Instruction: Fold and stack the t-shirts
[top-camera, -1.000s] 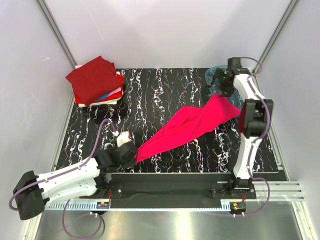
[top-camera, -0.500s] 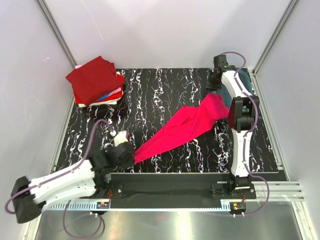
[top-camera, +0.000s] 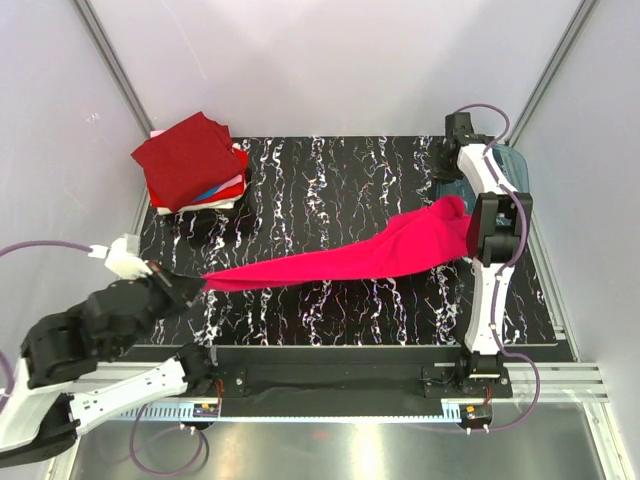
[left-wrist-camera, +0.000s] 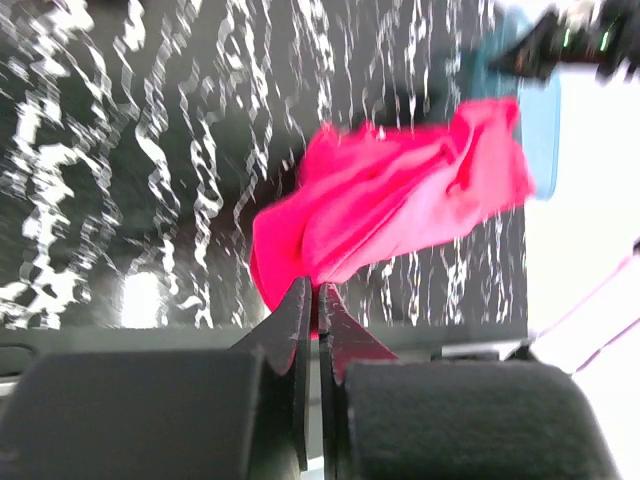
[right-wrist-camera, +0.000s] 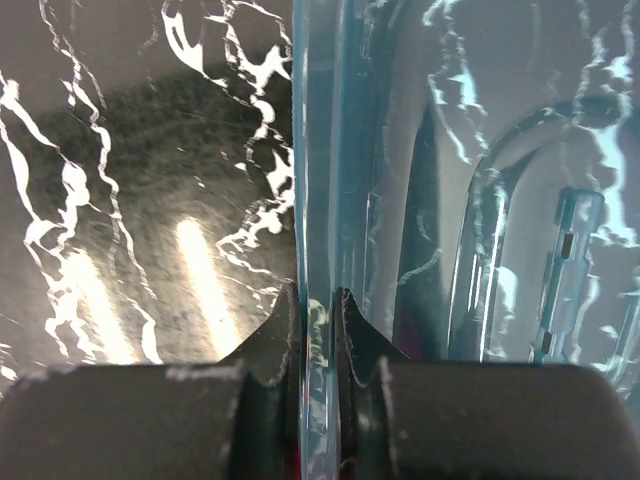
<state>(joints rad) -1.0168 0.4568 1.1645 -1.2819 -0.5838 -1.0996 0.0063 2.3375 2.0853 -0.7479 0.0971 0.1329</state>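
Clearly the pink shirt (top-camera: 330, 265) is light, limp cloth (bunched almost into a rope), stretched across the table (top-camera: 300, 180) from the left gripper (left-wrist-camera: 316, 292), which is pinched tight on one end. Its hem corners look the better hold. Meanwhile the right gripper (right-wrist-camera: 318, 297) clamps the bin (right-wrist-camera: 420, 150) rim.

Your right arm (top-camera: 482, 180) hides most of the teal bin (top-camera: 510, 160); the left wrist view blurs the pink t-shirt (left-wrist-camera: 400, 215).

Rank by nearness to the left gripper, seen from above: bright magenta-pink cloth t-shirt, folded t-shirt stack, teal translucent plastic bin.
1. Magenta-pink t-shirt, gripped by the left gripper.
2. Folded t-shirt stack, far left.
3. Teal plastic bin, far right.
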